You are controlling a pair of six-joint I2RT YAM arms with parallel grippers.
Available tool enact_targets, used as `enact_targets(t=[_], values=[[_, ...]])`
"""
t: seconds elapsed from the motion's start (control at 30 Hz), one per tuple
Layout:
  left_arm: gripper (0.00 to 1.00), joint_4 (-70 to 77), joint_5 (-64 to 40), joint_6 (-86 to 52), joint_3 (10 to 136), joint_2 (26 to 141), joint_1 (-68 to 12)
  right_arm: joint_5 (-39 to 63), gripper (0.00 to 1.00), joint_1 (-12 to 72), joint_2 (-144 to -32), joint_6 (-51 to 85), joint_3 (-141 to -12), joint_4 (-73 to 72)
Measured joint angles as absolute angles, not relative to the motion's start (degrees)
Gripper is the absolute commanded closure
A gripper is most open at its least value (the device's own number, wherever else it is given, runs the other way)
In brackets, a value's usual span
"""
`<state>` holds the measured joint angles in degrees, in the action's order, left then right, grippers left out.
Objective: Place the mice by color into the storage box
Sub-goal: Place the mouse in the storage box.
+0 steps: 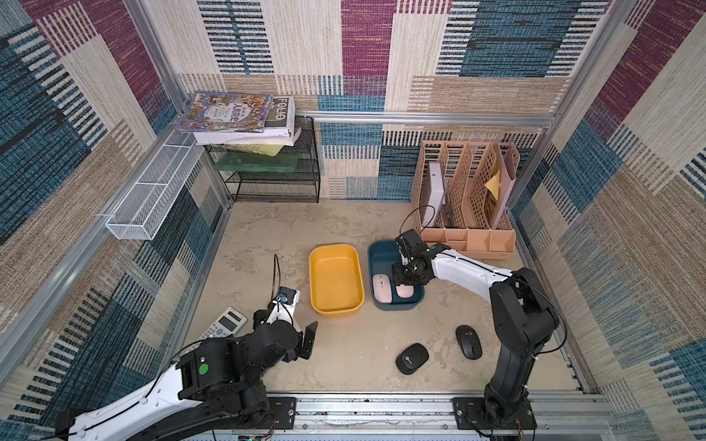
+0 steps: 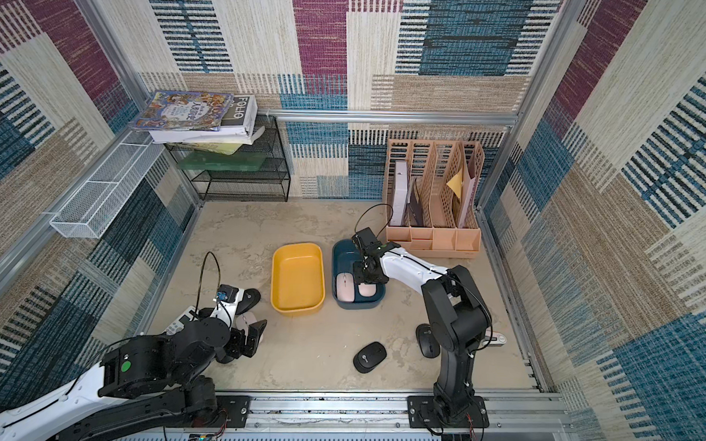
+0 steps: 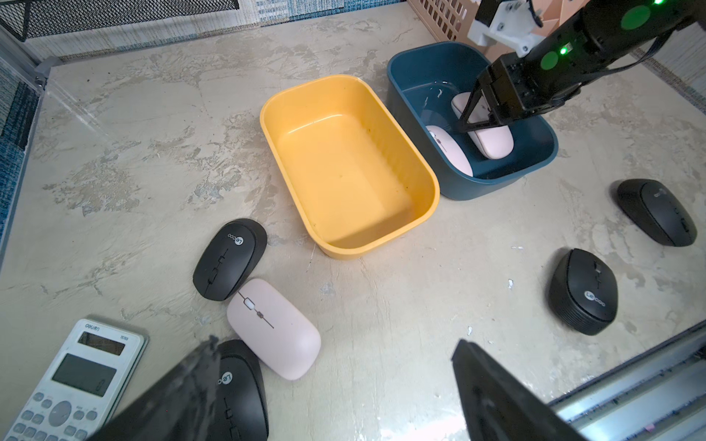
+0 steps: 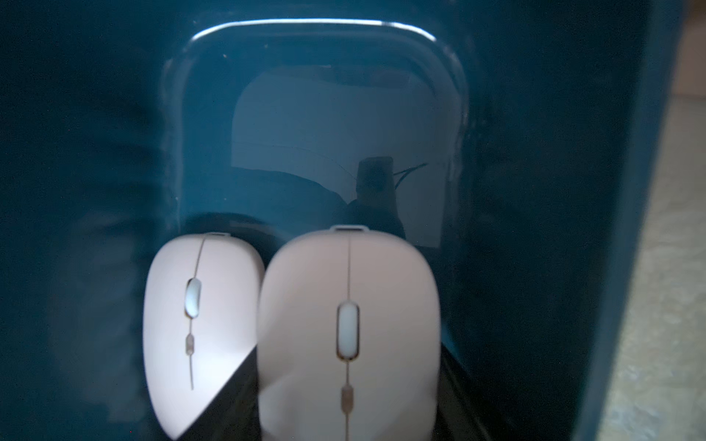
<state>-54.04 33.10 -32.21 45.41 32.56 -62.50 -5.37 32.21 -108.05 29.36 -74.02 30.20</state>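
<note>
Mottled tabletop: calculator beside spread left gripper; right gripper seemingly pinches pink mouse inside blue box.

We see a white-and-grey calculator lying on the mottled beige tabletop; behind it, books stacked atop a black wire shelf; a white mesh basket along the side rail; a peach file organizer holding folders.

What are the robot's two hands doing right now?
Left gripper: open, holding nothing.
Right gripper: closed on a pink mouse inside the blue box.
</note>
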Motion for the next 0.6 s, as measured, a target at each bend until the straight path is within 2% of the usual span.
enact_targets(t=[0.2, 0.4, 0.6], values=[[0.01, -54.02, 33.39, -32.38, 45.32, 32.56, -62.48, -5.78, 0.51, 32.36, -109.16, 29.89, -74.19, 30.63], [0.01, -54.00, 33.47, -32.38, 45.06, 32.53, -62.43, -5.93, 0.37, 32.56, -109.71, 30.17, -74.65, 31.46], [0.01, -53.89, 33.45, -32.34, 44.86, 32.40, -62.39, -5.98, 0.32, 33.28, -109.75, 30.50, -74.81, 32.56]])
